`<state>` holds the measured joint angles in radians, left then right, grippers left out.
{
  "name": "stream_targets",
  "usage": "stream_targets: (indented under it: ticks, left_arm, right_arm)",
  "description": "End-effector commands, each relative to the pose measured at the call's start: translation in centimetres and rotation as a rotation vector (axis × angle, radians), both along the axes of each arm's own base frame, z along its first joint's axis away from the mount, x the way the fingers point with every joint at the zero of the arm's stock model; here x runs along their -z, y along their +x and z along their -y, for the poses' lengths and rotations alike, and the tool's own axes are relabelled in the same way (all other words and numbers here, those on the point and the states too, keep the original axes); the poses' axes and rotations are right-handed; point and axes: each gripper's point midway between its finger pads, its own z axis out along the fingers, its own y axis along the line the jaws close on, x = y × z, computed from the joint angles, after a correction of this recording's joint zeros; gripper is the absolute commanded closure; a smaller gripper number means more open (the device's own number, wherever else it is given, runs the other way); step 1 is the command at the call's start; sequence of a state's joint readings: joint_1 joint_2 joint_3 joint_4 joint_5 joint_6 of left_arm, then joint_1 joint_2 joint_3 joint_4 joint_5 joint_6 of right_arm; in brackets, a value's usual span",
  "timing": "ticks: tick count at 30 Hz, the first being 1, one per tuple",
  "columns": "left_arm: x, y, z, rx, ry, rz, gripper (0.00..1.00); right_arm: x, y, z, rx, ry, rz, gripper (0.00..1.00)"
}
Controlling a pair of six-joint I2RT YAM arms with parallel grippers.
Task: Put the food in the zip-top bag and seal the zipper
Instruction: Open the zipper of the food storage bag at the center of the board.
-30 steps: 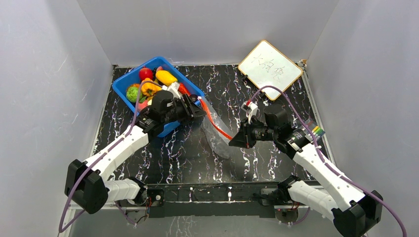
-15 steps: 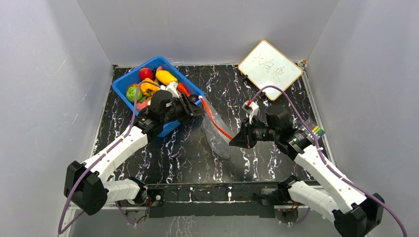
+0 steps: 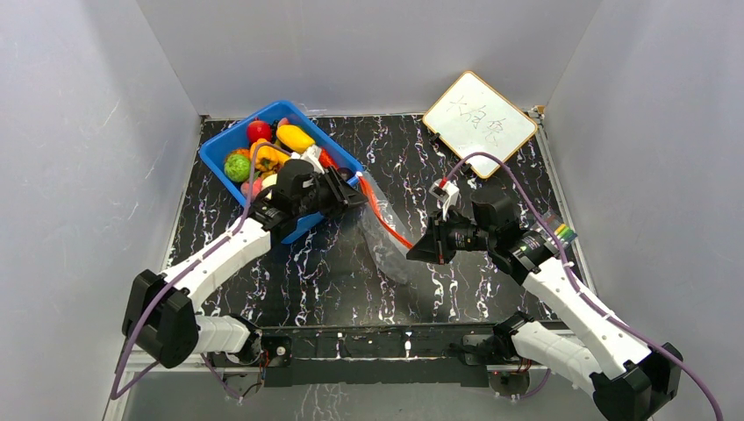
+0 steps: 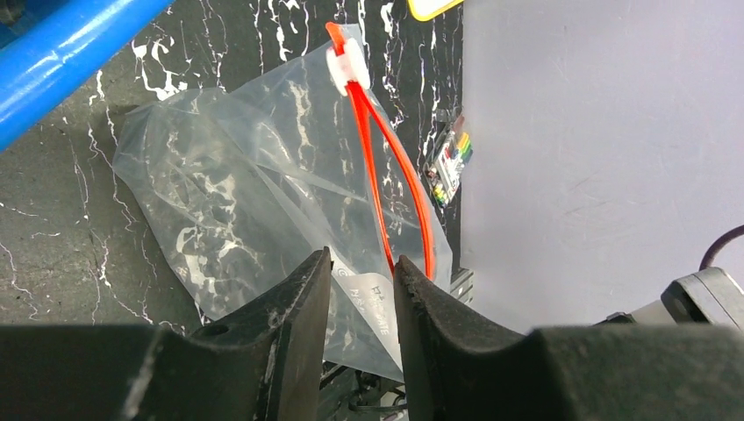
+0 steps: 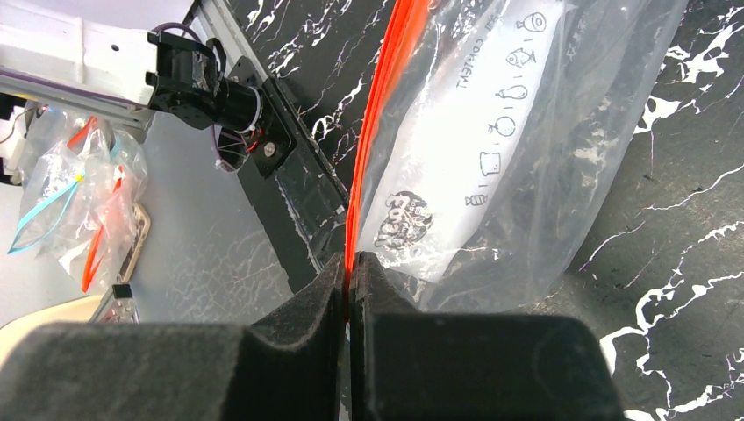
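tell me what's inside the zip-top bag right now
Nothing shows inside the zip-top bag; the marbled table shows through it. Its near corner is hidden behind the left fingers.

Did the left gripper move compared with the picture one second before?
Yes. The left gripper has shifted slightly rightward along the blue bin's near edge, toward the zip-top bag.

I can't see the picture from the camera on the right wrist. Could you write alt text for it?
The black two-finger right gripper is pinched shut on the thin red-orange zipper strip of a clear soft plastic bag with a white printed label. A black marbled table shows behind the bag.
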<state>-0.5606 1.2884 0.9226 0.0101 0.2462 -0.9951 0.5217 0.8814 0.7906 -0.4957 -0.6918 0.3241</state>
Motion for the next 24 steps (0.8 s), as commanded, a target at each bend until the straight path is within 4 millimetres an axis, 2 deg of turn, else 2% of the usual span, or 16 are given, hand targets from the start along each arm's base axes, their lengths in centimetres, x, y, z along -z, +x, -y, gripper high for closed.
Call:
stream_targets:
  ticks: [1,9,15,16,21,22,24]
  left_arm:
    - [-1.3,0.8,0.4,-0.006,-0.014,0.051,0.69]
    - [-1.7,0.6,2.0,0.046,-0.102,0.037,0.68]
    - [-1.0,0.1,2.9,0.083,-0.155,-0.013,0.67]
    - [-1.1,0.0,3.1,0.092,-0.165,-0.017,0.69]
    - [-0.8,-0.1,3.7,0.119,-0.187,-0.028,1.00]
    - [-1.1,-0.2,3.7,0.126,-0.194,-0.018,1.00]
    - [-1.8,-0.3,3.7,0.137,-0.200,-0.001,1.00]
  right_arm:
    - [-1.9,0.1,-0.5,-0.025,0.052,0.067,1.00]
    - [-1.6,0.3,-0.6,-0.029,0.033,0.060,1.00]
    - [-1.9,0.6,-0.6,-0.024,0.030,0.064,1.00]
    - [-1.8,0.6,-0.6,-0.022,0.028,0.062,1.00]
    - [-1.9,1.4,-0.5,0.018,0.012,0.053,1.00]
    - [-2.0,1.8,-0.4,0.046,0.004,0.050,0.97]
    - [-2.7,3.1,0.1,0.141,-0.018,0.038,0.80]
